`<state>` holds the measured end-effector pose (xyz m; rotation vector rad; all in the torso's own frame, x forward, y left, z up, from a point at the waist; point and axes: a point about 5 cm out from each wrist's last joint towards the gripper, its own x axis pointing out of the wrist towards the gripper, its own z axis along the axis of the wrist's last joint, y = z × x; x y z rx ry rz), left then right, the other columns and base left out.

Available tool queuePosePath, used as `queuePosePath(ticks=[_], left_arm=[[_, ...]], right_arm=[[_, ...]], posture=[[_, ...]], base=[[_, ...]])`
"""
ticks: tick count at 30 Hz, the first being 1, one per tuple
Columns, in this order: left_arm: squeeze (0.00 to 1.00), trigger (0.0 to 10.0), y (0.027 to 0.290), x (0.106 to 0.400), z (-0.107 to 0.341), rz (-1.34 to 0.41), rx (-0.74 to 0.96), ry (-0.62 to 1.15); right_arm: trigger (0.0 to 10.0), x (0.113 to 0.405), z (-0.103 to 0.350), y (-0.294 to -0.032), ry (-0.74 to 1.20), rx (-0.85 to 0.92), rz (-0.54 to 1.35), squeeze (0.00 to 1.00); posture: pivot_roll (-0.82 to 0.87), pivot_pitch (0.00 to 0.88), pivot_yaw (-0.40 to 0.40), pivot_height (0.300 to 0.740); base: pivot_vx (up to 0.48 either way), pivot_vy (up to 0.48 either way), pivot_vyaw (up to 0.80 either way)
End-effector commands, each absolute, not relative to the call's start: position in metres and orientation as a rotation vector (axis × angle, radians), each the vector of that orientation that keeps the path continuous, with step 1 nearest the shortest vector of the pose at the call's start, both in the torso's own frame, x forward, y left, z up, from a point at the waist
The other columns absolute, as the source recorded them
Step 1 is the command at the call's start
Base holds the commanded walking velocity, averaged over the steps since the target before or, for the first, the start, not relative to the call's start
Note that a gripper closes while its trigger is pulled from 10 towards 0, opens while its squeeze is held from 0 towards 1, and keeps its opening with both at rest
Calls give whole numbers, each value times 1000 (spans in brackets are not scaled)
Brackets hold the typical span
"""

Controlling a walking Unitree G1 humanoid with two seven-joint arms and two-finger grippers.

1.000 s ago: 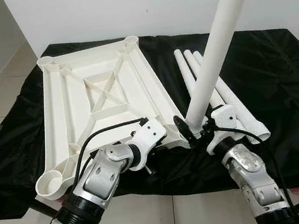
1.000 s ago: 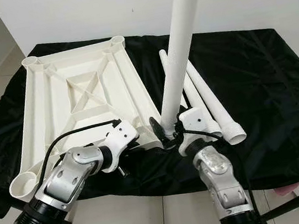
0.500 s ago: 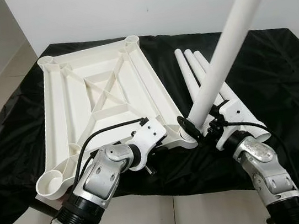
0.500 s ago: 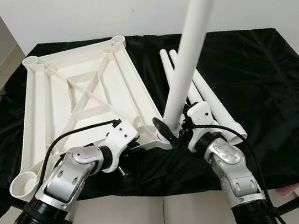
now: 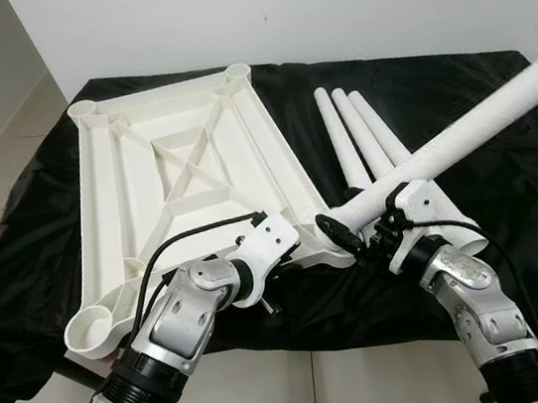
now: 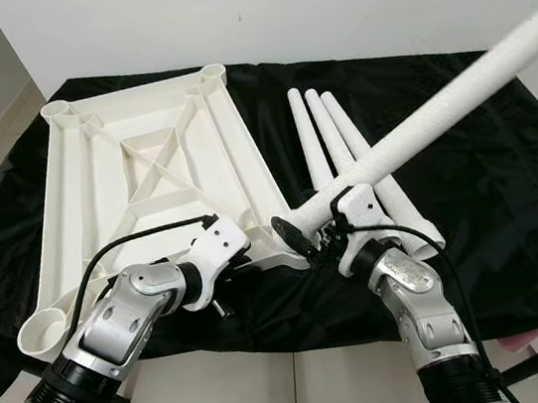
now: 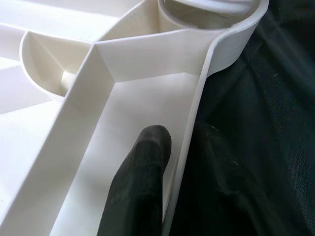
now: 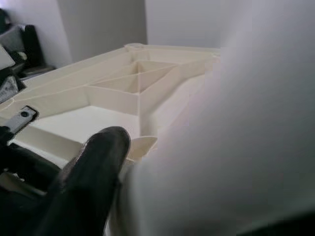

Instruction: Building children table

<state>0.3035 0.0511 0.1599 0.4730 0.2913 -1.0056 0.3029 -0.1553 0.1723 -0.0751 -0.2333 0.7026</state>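
Right gripper (image 5: 346, 236) is clamped round the fat end of a white table leg (image 5: 459, 130), a long, round, slightly textured tube that slants up and off to the right, its low end sitting right at the near right corner socket of the tabletop (image 5: 184, 163). That tabletop is flipped upside down: glossy cream plastic, ribbed underneath with an X brace in the middle and round sockets at the corners. No logos or writing anywhere I can make out.

Left gripper (image 5: 291, 248) has pinched the near right edge of the tabletop; one smooth black finger (image 7: 142, 182) lies inside the rim wall. Three more tapered white legs (image 5: 361, 143) lie side by side on the crinkly black cloth (image 5: 499, 129), just right of the tabletop.
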Motion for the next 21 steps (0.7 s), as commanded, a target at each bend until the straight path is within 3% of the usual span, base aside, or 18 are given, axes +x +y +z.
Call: queuePosePath(ticks=[1,18,19,20,21], left_arm=[[0,10000,46,301,171,-1032,478,233],[0,10000,46,302,170,-1025,477,229],[0,10000,47,302,170,-1022,476,229],[0,10000,47,302,171,-1020,476,229],[0,10000,47,302,171,-1020,476,229]], right_arm=[[0,303,172,-155,-228,-78,724,0],[0,309,178,-158,-253,-50,690,0],[2392,309,179,-159,-252,-49,686,0],[10000,310,179,-160,-250,-54,683,0],[10000,310,179,-160,-250,-54,683,0]], posture=[[-95,124,40,740],[-97,107,30,740],[-98,109,29,740],[-99,112,28,740],[-99,112,28,740]], base=[[0,0,0],[0,0,0],[0,0,0],[0,0,0],[0,0,0]])
